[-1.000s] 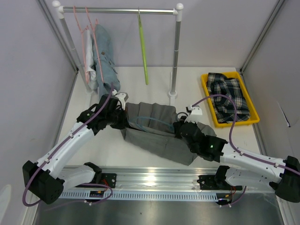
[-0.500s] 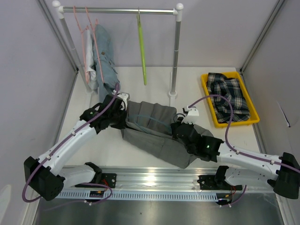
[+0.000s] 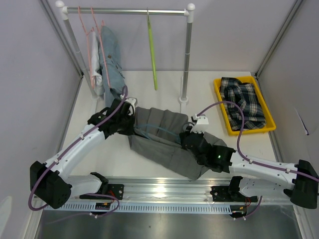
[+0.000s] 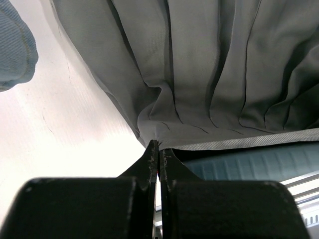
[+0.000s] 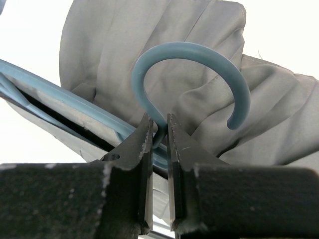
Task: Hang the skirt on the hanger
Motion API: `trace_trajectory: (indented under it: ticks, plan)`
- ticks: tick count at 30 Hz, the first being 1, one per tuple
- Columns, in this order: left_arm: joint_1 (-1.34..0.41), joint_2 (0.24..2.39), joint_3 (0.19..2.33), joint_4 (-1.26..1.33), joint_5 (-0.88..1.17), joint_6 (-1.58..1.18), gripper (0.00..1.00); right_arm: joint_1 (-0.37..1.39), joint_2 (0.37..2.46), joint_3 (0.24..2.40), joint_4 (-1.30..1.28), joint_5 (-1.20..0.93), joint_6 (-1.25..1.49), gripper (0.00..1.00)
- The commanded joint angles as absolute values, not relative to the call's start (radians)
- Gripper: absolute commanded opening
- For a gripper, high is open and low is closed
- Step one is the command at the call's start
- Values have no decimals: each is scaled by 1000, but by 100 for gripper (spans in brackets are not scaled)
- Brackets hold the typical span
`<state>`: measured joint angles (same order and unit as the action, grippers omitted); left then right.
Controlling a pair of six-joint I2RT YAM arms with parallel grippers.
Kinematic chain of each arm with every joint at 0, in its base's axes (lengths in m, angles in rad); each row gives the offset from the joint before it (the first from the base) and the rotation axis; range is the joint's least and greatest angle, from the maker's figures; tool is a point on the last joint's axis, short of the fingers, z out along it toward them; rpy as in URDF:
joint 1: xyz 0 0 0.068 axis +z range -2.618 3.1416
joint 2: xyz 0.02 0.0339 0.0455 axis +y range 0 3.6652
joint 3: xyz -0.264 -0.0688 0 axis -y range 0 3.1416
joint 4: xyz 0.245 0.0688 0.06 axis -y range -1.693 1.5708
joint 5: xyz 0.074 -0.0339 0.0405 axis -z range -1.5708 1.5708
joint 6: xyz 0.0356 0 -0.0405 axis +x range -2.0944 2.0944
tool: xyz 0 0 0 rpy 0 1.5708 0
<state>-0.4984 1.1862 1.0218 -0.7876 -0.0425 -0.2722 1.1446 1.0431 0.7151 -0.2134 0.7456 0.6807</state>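
Observation:
The grey pleated skirt (image 3: 162,137) lies across the middle of the table, with a light blue hanger (image 3: 154,130) partly inside its waist. My left gripper (image 3: 130,124) is shut on the skirt's waistband edge (image 4: 154,138) at its left end. My right gripper (image 3: 187,138) is shut on the neck of the blue hanger just below its hook (image 5: 192,64), at the skirt's right side. In the right wrist view the hanger's bar (image 5: 65,107) runs left into the skirt's opening. In the left wrist view the blue bar (image 4: 249,162) shows under the waistband.
A clothes rail (image 3: 127,11) stands at the back with pink hangers (image 3: 92,45), a denim garment (image 3: 110,57) and a green hanger (image 3: 151,52). Its right post (image 3: 186,62) stands behind the skirt. A yellow tray (image 3: 271,125) with a plaid garment (image 3: 242,102) sits at the right.
My right gripper has moved slightly left and toward the front with the hanger. My left gripper has stayed almost in place, still holding the waistband.

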Motion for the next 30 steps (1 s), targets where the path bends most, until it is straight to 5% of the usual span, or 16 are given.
trace_trajectory:
  ticks: [1, 30]
  plan:
    - [-439, 1175, 1069, -745, -219, -239, 0, 1155, 1100, 684, -514, 811, 574, 0]
    - [-534, 1290, 1112, -801, -458, -169, 0, 1288, 1236, 747, -465, 888, 394, 0]
